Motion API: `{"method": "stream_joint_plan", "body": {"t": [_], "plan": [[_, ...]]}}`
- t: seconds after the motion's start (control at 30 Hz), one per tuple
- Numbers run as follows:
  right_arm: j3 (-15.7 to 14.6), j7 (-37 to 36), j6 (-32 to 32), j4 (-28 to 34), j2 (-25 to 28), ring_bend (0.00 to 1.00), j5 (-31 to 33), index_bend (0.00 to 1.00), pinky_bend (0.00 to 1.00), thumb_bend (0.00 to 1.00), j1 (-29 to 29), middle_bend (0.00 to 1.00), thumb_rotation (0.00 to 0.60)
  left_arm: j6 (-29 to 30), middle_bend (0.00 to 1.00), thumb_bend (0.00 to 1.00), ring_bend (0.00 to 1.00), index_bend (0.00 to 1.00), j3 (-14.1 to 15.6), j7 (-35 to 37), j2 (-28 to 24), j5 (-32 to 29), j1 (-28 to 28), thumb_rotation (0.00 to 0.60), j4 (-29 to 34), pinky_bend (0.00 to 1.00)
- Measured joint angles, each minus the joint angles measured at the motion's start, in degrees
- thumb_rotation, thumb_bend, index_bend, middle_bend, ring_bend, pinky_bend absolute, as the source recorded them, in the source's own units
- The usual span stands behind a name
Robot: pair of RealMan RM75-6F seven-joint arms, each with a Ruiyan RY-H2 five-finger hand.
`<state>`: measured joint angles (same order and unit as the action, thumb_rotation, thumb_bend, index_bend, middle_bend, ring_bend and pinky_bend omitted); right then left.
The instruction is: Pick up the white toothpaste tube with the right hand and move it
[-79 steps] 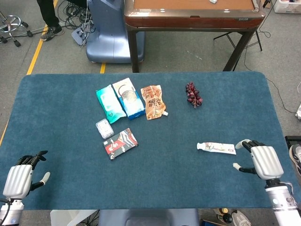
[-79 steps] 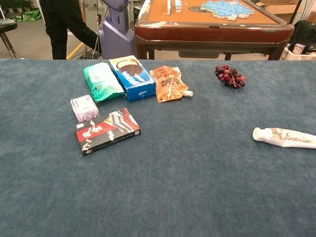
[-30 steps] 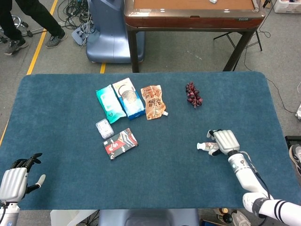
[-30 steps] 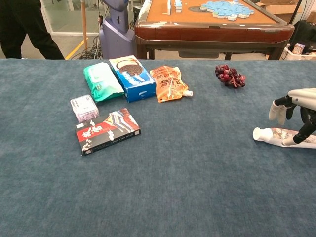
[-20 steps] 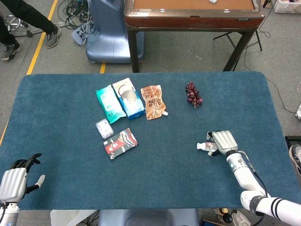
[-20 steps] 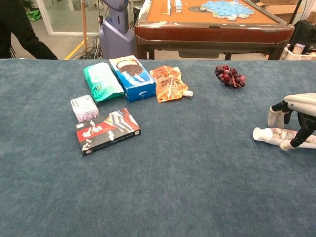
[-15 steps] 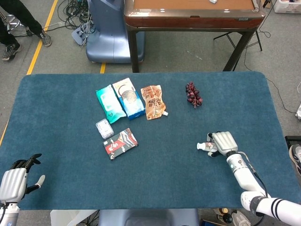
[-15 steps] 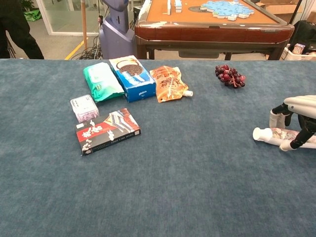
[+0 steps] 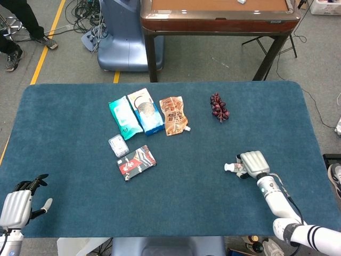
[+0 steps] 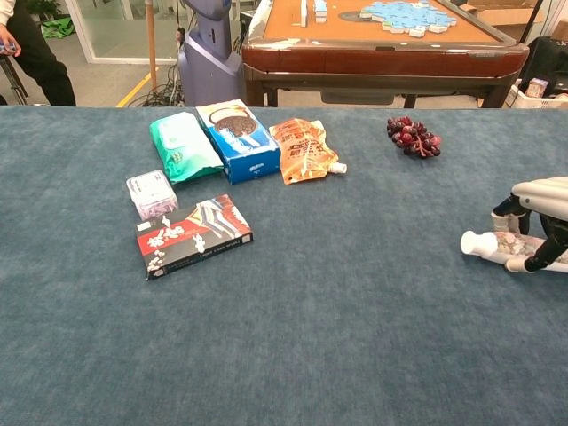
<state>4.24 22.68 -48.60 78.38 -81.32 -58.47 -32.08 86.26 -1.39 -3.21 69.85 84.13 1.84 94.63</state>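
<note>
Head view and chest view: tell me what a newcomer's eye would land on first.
First, the white robot right hand near the right edge of the blue felt table, gripping the white toothpaste tube with its cap pointing left. Next, the cluster of colourful snack packets at centre-left, and the dark red grape bunch lying alone further back.

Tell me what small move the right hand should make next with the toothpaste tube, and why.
Probably lift straight up a little. The right hand already sits over the white toothpaste tube with fingers curled around its body, only the capped end showing, and the tube looks still at the table surface.
</note>
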Motion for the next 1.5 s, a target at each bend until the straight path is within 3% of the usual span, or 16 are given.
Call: {"method": "stream_joint_plan", "body": {"t": [0.37, 0.57, 0.87, 1.1, 1.3, 1.5], "plan": [[1.3, 0.3, 2.7, 2.2, 0.9, 0.63, 1.2, 0.75, 0.58, 0.76, -3.1, 0.68, 0.600, -0.5, 0.37, 0.25, 0.33, 0.20, -0.2, 0.3, -0.6, 0.3, 0.5, 0.600, 0.6, 0.20], [3.3, -0.6, 6.5, 4.0, 2.2, 0.67, 3.6, 0.81, 0.63, 0.88, -6.6, 0.72, 0.600, -1.3, 0.37, 0.25, 0.33, 0.20, -0.4, 0.3, -1.5, 0.9, 1.4, 0.600, 1.3, 0.20], [5.6, 0.3, 11.1, 7.5, 5.5, 0.72, 7.7, 0.87, 0.66, 0.98, -13.4, 0.76, 0.600, -2.7, 0.37, 0.25, 0.33, 0.20, -1.5, 0.7, -4.2, 2.0, 3.6, 0.600, 2.0, 0.20], [6.0, 3.1, 14.0, 11.3, 9.6, 0.74, 9.5, 0.89, 0.66, 1.00, -18.9, 0.78, 0.600, -6.0, 0.37, 0.25, 0.34, 0.20, -2.0, 0.7, -7.0, 4.2, 6.8, 0.600, 2.0, 0.20], [4.0, 7.7, 17.5, 15.9, 14.8, 0.75, 12.3, 0.91, 0.66, 1.00, -25.8, 0.79, 0.600, -10.7, 0.38, 0.25, 0.35, 0.19, -2.2, 1.3, -9.3, 8.0, 11.9, 0.600, 1.8, 0.20], [-0.1, 13.0, 20.4, 19.0, 17.0, 0.76, 13.7, 0.93, 0.66, 1.00, -33.6, 0.80, 0.600, -16.1, 0.41, 0.25, 0.36, 0.14, -2.2, 2.0, -10.1, 13.6, 18.3, 0.600, 0.8, 0.20]]}}
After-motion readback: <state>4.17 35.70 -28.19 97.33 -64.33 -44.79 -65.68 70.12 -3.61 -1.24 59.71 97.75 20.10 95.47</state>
